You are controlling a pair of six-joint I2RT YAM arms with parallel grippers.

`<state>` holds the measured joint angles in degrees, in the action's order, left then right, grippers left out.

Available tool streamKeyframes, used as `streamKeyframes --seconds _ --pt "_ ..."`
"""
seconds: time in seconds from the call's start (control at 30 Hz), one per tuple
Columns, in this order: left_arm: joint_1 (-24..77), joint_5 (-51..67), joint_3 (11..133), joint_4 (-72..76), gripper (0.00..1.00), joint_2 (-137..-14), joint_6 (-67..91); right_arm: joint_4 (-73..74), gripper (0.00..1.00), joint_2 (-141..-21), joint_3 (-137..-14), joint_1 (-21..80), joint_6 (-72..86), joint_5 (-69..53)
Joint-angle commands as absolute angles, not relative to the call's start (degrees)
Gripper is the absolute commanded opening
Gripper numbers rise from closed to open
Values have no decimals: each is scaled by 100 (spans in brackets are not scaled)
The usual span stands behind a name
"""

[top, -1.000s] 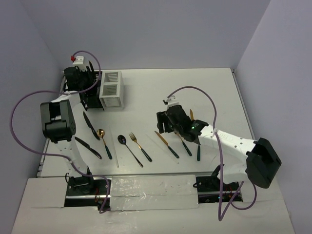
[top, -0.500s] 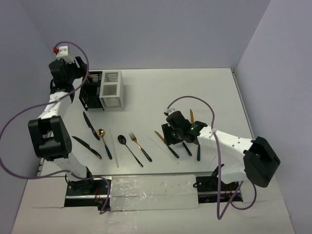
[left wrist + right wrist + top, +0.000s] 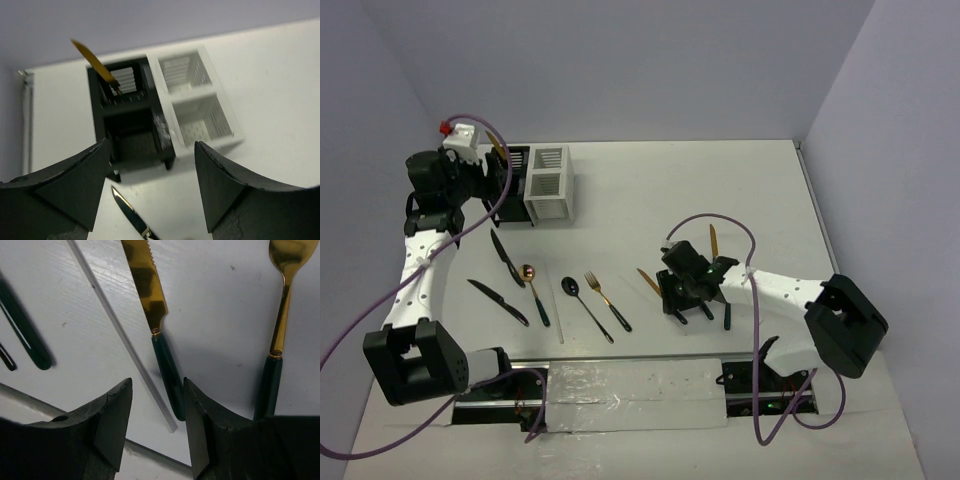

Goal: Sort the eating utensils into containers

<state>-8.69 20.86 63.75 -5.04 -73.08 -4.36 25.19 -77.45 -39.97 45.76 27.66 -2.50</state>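
My right gripper (image 3: 684, 303) is open and low over the table. In the right wrist view (image 3: 157, 405) its jaws straddle the dark green handle of a gold knife (image 3: 150, 295) and a thin white stick (image 3: 120, 335). My left gripper (image 3: 486, 183) is open and empty beside the black caddy (image 3: 510, 185), which is joined to the white caddy (image 3: 550, 183). In the left wrist view (image 3: 152, 185) a gold utensil (image 3: 97, 67) stands tilted in the black caddy (image 3: 130, 130). The white caddy (image 3: 200, 105) shows nothing inside.
Several utensils lie in a row on the table: a black knife (image 3: 503, 257), another black knife (image 3: 500, 302), a gold spoon (image 3: 533, 293), a black spoon (image 3: 586, 308) and a gold fork (image 3: 607, 300). A gold-headed utensil (image 3: 282, 300) lies right of the knife.
My left gripper lifted away from the black caddy and swung left, leaving a gold utensil standing in it. My right gripper moved toward the near edge and down over the gold knife's handle.
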Motion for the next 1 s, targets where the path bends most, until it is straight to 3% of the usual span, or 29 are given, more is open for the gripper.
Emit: streamKeyframes --seconds 0.0,0.2,0.4,0.5,0.53,0.67,0.97 --pt "-888 2452 6065 -1046 77 -6997 -765 2548 52 -7936 -4034 4597 2856 -18" --pt "-879 2514 5801 -1063 77 -6662 -730 2637 51 -8384 -4192 4632 2883 280" --pt "-888 2549 5739 -1090 77 -6539 -703 2952 43 -8797 -4456 4754 2936 737" --pt "-879 2523 5713 -1099 77 -6504 -694 3076 32 -9017 -4605 4895 2848 826" --pt "-879 2522 5722 -1116 77 -6495 -694 3067 22 -9044 -4640 4913 2813 835" --pt "-879 2549 5730 -1160 77 -6451 -694 3006 0 -9000 -4684 5027 2725 905" --pt "-879 2733 5792 -1257 77 -6442 -633 2567 0 -8236 -4764 5168 2496 1537"
